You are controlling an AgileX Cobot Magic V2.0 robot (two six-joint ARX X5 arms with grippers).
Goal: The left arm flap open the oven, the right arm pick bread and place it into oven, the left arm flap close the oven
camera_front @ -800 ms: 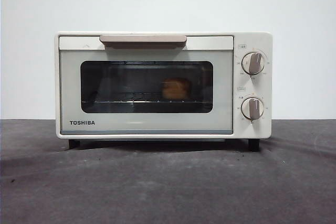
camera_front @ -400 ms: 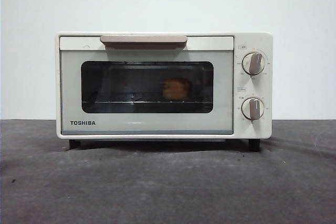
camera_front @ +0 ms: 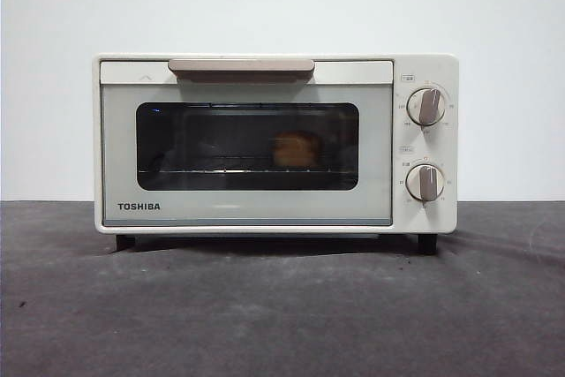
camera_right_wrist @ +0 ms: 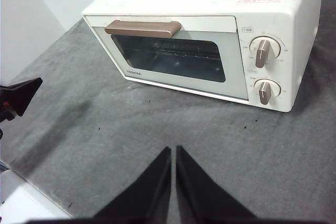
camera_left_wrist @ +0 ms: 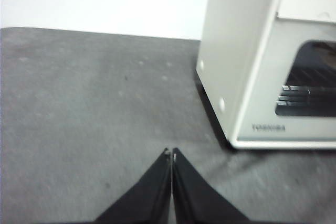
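Front view gives us the oven (camera_front: 275,143) standing on the bench (camera_front: 282,306) with its door flapped up flush and the beige handle (camera_front: 241,67) at the top edge. Through the dark window we see the bread (camera_front: 296,149) sitting on the wire rack (camera_front: 229,170), right of the middle. We judge all three steps done: nothing appears left but for the arms to rest.

From the wrist cameras, our left gripper (camera_left_wrist: 171,153) hovers over the bare bench, off the oven's side wall and well apart from it, jaws pressed together on nothing. Our right gripper (camera_right_wrist: 173,149) hangs in front of the oven, also well clear, jaws together and empty.
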